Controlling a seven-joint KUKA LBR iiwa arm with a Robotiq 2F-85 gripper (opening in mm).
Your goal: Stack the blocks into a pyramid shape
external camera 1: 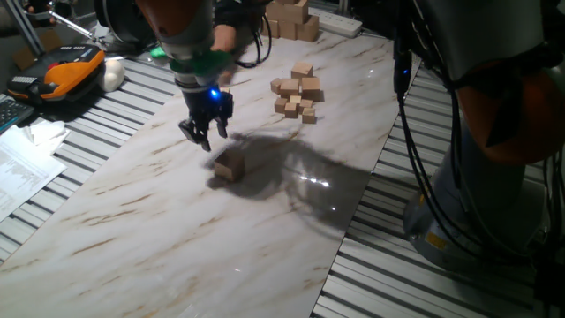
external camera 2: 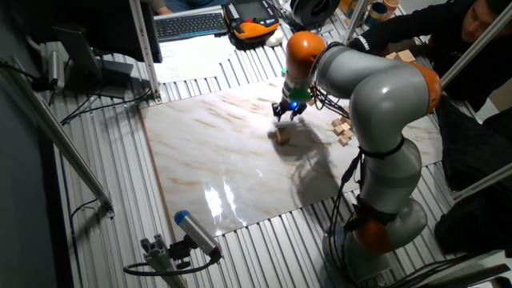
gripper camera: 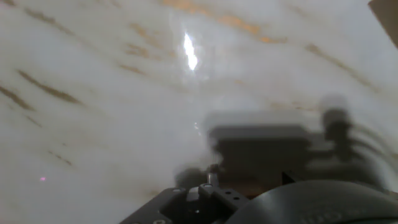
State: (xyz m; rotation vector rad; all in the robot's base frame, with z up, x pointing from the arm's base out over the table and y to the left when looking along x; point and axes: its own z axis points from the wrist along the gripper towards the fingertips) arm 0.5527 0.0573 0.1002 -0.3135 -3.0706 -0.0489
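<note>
My gripper (external camera 1: pixel 205 134) hangs just above the marble table (external camera 1: pixel 132 230), fingers spread apart and holding nothing. One block (external camera 1: pixel 229 166) sits alone on the table just beside it; the other blocks (external camera 1: pixel 298 91) lie clustered well apart.

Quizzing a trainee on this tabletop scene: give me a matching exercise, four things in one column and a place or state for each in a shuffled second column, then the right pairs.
Things:
1. gripper
2. lone block
3. cluster of blocks
4. orange device

Places or states:
A. lying off the marble board, on the slatted surface
B. alone on the marble, just below the fingers
C. open, holding nothing, above the marble
D. loosely heaped near the board's far edge

Pairs: 1-C, 2-B, 3-D, 4-A
</note>
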